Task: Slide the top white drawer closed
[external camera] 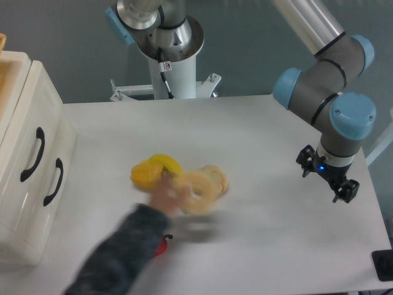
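Seemingly, the top white drawer [31, 153] at the bench's left edge sits flush, already closed. The pincer [341, 188] hangs near the right edge; its jaws are wide open.

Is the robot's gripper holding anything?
No. The gripper hangs over bare table at the right with nothing in it, far from the top white drawer.
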